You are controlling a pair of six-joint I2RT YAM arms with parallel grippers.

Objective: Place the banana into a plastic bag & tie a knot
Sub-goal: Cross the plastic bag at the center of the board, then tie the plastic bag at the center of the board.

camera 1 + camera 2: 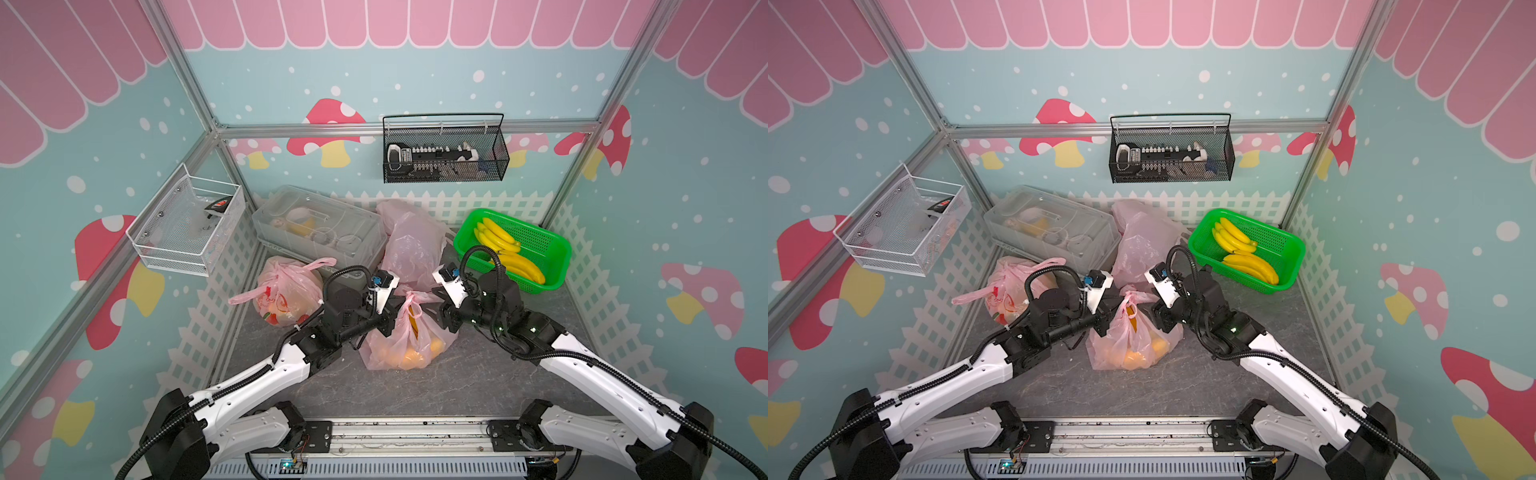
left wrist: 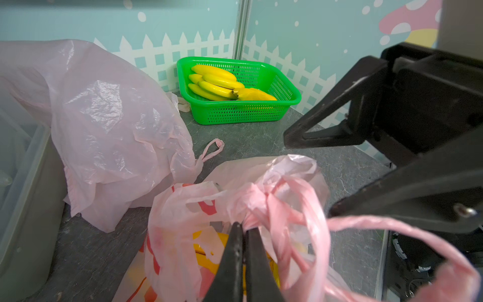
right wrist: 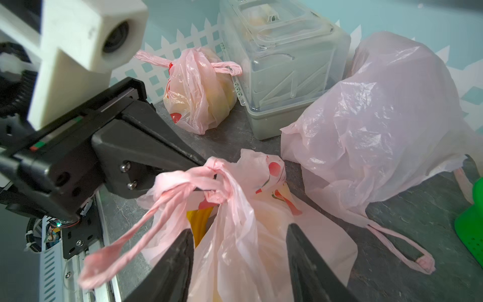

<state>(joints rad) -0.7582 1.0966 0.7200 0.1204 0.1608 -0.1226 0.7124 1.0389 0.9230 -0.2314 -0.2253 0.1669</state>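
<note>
Left wrist view: left gripper [image 2: 243,224] pinched shut on twisted handle plastic just beside the knot [image 2: 264,198] of the bag [image 2: 188,209]. Right wrist view: right gripper [image 3: 240,232] with jaws well apart, straddling bag film, gripping nothing. Banana [image 3: 198,222] inside the bag, yellow visible through the mouth; bag on the bench [image 1: 457,386] at centre, between both grippers. One handle loop [image 3: 104,266] slack, hanging free beside the knot. Step in hand, by judgement: tying, knot formed but loose. Next move, likely: right gripper to close on the slack loop and pull rightward against the left hold, gently, to avoid tearing thin film.
</note>
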